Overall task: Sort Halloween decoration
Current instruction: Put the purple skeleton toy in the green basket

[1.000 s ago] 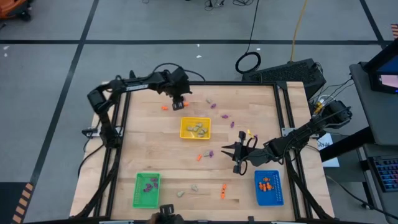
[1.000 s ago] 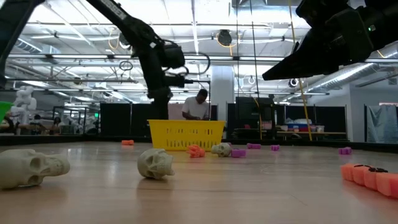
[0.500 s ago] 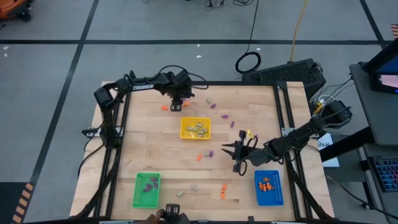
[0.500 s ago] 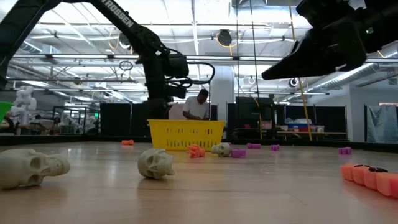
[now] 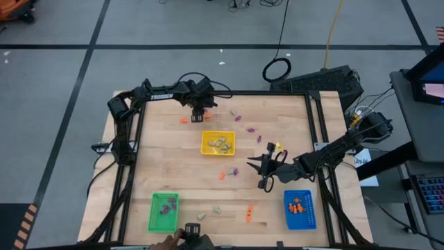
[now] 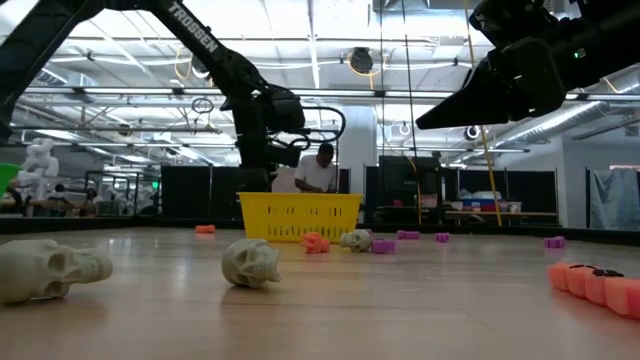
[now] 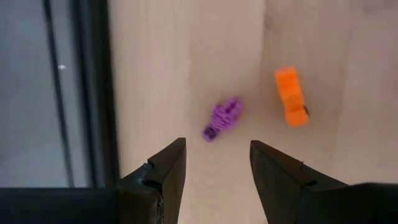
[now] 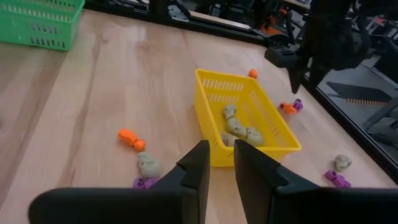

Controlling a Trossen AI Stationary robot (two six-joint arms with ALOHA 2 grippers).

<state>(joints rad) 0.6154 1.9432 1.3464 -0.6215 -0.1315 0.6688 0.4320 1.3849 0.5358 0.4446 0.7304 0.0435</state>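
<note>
My left gripper (image 7: 217,154) stands open and points down over the table's far left part, just above a purple trinket (image 7: 222,118) and an orange one (image 7: 291,96) that lie on the wood. My right gripper (image 8: 221,163) hovers right of centre, its fingers a narrow gap apart with nothing between them. It points toward the yellow tray (image 5: 218,151), which holds pale skulls (image 8: 239,127). An orange trinket (image 8: 130,138), a pale skull (image 8: 148,165) and a purple trinket (image 8: 146,182) lie on the wood near the tray. The green tray (image 5: 164,221) holds purple pieces and the blue tray (image 5: 300,219) orange ones.
Loose trinkets lie scattered: purple ones (image 5: 253,128) right of the yellow tray's far end, two pale skulls (image 6: 250,263) and an orange piece (image 5: 248,212) near the front edge. A dark rail (image 7: 93,93) runs along the table edge beside my left gripper. A person's hand (image 5: 168,243) shows at the near edge.
My left gripper has come down toward the table over the purple and orange trinkets and has rolled about its own axis. It is still open. My right gripper has kept its place.
</note>
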